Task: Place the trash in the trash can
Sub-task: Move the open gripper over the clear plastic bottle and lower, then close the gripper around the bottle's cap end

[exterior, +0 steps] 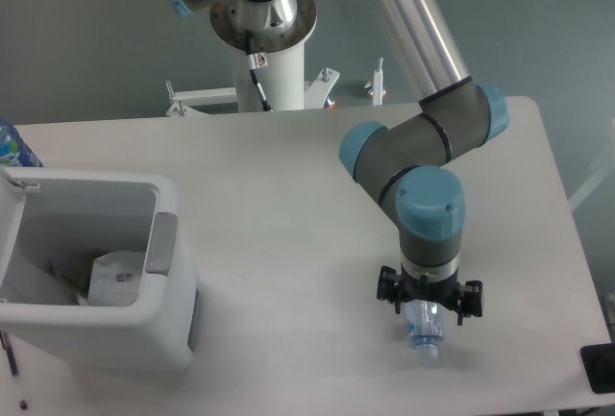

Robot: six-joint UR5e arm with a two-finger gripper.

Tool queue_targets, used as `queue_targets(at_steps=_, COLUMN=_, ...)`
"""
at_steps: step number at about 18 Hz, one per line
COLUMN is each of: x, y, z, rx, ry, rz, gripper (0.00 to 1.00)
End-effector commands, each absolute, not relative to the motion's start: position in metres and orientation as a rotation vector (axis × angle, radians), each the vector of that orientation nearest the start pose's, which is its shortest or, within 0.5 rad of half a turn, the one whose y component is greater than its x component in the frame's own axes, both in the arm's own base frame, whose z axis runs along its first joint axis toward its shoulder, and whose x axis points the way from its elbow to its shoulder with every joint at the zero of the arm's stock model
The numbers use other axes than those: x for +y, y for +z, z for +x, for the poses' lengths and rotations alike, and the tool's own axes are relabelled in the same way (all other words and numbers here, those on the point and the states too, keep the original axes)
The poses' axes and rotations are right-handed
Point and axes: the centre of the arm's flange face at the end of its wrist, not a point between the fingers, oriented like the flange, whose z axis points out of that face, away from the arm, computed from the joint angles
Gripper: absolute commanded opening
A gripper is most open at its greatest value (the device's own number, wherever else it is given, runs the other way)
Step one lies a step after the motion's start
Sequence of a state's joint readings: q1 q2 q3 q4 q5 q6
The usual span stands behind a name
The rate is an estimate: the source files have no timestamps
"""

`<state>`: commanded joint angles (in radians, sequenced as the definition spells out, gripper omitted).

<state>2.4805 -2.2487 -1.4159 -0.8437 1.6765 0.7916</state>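
Crushed clear plastic bottle (pixel 423 328) lies on the white table (pixel 288 195), well to the right of the white trash can (pixel 96 286). The gripper (pixel 428 312) sits directly over the bottle, its fingers visible below the wrist; they are open and do not clamp it. A flat wrapper (pixel 113 274) lies inside the trash can.
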Motion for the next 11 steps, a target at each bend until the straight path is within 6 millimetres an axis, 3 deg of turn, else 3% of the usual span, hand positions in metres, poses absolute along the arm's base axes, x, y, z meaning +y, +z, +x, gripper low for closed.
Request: queue_targets(at_steps=11, x=0.548, y=0.194, z=-0.489, rx=-0.187, ry=0.414, rz=-3.146, gripper=1.00)
